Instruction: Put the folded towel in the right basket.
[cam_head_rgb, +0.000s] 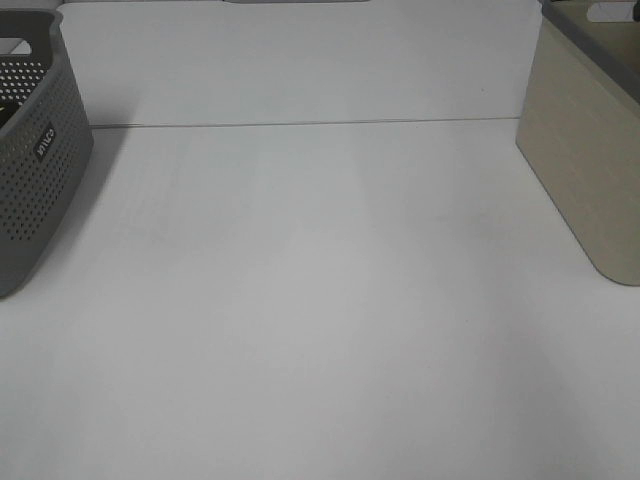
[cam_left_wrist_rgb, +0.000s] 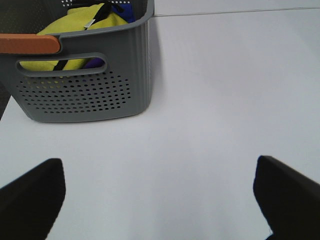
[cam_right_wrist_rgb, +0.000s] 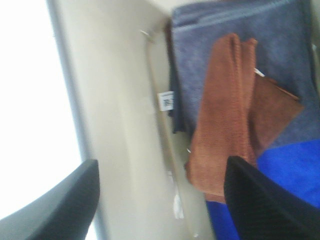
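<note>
Brown folded towel (cam_right_wrist_rgb: 225, 115) in right basket (cam_right_wrist_rgb: 115, 100)
Both gaping, empty — right pincer (cam_right_wrist_rgb: 161, 165) above it, left pincer (cam_left_wrist_rgb: 159, 162) over desk (cam_left_wrist_rgb: 210, 100).

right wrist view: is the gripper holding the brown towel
No, the right gripper is open and empty, and the brown towel lies in the beige basket on top of a grey-blue towel.
</note>
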